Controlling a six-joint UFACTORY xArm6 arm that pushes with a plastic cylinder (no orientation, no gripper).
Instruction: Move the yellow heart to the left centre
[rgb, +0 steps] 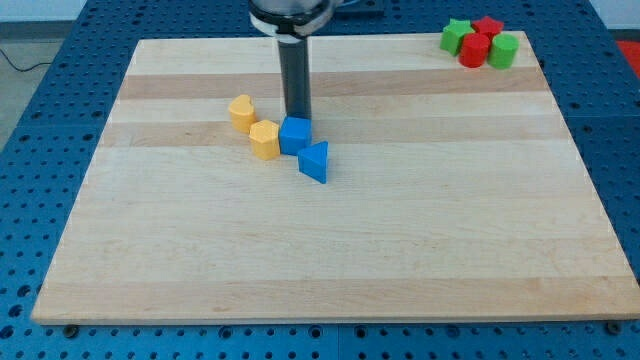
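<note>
The yellow heart (240, 112) sits on the wooden board (330, 250), left of centre in the upper half. A second yellow block (264, 139), roughly hexagonal, stands just below and right of it. A blue cube (295, 133) touches that yellow block on its right. A blue triangle-shaped block (315, 161) lies just below and right of the cube. My tip (298, 116) comes down right behind the blue cube, at its top edge, about a block's width to the right of the yellow heart.
At the board's top right corner stands a tight cluster: a green star (456, 36), a red star (487, 27), a red cylinder (474, 50) and a green block (502, 50). A blue perforated table (40, 150) surrounds the board.
</note>
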